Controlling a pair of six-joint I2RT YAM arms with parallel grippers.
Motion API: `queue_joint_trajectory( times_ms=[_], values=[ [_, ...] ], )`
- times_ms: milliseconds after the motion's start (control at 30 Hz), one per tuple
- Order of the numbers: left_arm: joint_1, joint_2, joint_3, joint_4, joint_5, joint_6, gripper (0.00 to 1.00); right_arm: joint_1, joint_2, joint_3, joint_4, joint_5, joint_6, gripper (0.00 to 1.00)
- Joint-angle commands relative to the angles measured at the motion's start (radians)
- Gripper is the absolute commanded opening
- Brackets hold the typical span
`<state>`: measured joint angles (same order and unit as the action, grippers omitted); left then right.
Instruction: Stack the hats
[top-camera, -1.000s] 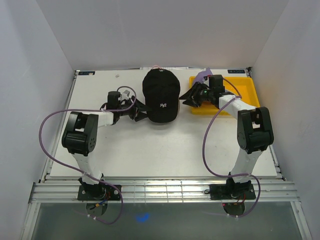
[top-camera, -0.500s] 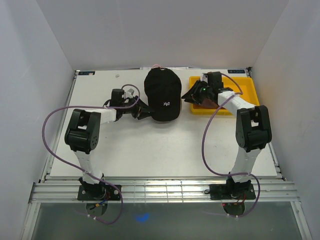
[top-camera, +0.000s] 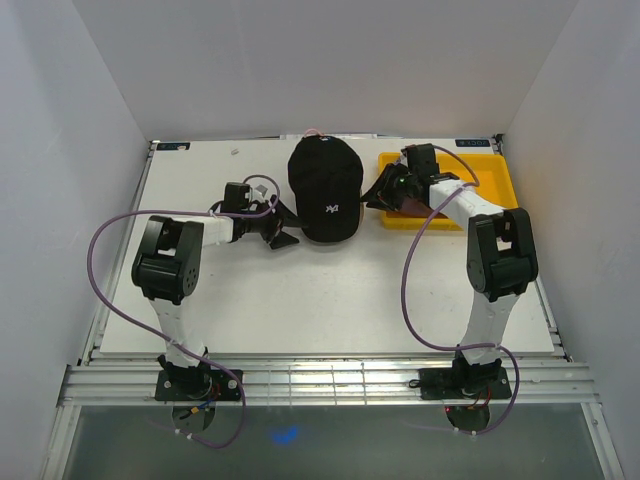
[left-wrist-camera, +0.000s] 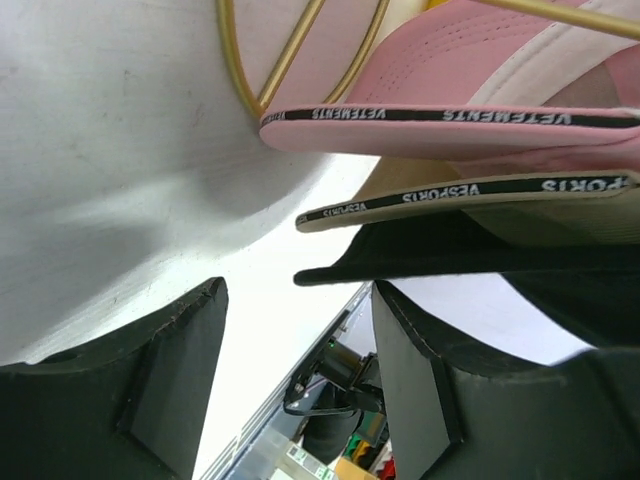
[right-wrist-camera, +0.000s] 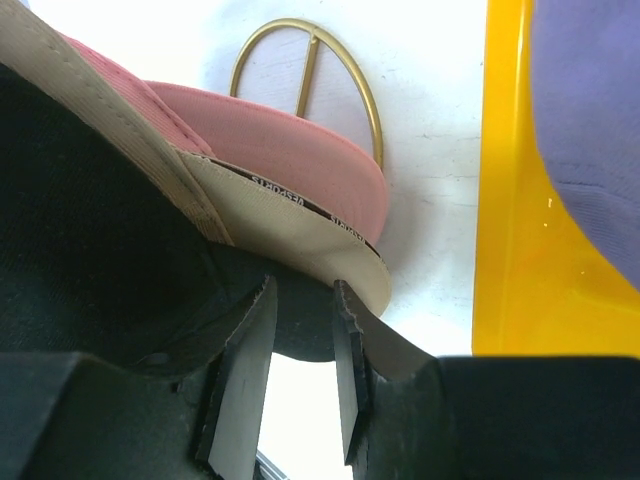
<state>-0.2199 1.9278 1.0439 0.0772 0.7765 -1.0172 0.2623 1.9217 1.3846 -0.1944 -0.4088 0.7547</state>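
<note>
My left gripper (top-camera: 285, 226): spread wide, low, left of the black hat (top-camera: 325, 190) at upper centre. My right gripper (top-camera: 378, 192): at the hat's right edge, hold not discernible. White table (top-camera: 300, 300), white walls.

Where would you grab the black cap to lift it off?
Probably its thin side rim. The black cap sits on top, and its edge hangs free. Come in level from the left, where the open left tool faces it; the domed crown looks too round to pinch.
</note>
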Motion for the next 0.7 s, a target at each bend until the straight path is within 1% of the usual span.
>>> queue_joint_trajectory(
  times_ms=[0,67,367,433,500,567,600,667],
  values=[
    [0.005,-0.082,0.022,-0.046,-0.008,0.057,0.70,0.002,-0.020,0.067,-0.030,0.010,-0.031,0.36],
    [0.011,-0.108,0.018,-0.047,-0.006,0.060,0.71,0.000,-0.016,0.093,-0.039,0.011,-0.038,0.36],
    [0.034,-0.211,0.050,-0.139,0.003,0.104,0.72,-0.011,-0.020,0.200,-0.123,0.027,-0.066,0.36],
    [0.040,-0.233,0.050,-0.148,0.010,0.108,0.72,-0.015,-0.036,0.240,-0.157,0.051,-0.107,0.37],
    [0.045,-0.248,0.051,-0.163,0.012,0.117,0.72,-0.018,-0.044,0.333,-0.241,0.089,-0.149,0.38],
    [0.047,-0.277,0.048,-0.166,0.014,0.121,0.71,-0.026,-0.046,0.407,-0.307,0.117,-0.230,0.38],
    [0.050,-0.289,0.048,-0.175,0.012,0.124,0.71,-0.028,-0.052,0.477,-0.382,0.166,-0.259,0.38],
    [0.050,-0.323,0.050,-0.186,0.006,0.132,0.71,-0.043,-0.069,0.522,-0.433,0.212,-0.343,0.39]
  ],
)
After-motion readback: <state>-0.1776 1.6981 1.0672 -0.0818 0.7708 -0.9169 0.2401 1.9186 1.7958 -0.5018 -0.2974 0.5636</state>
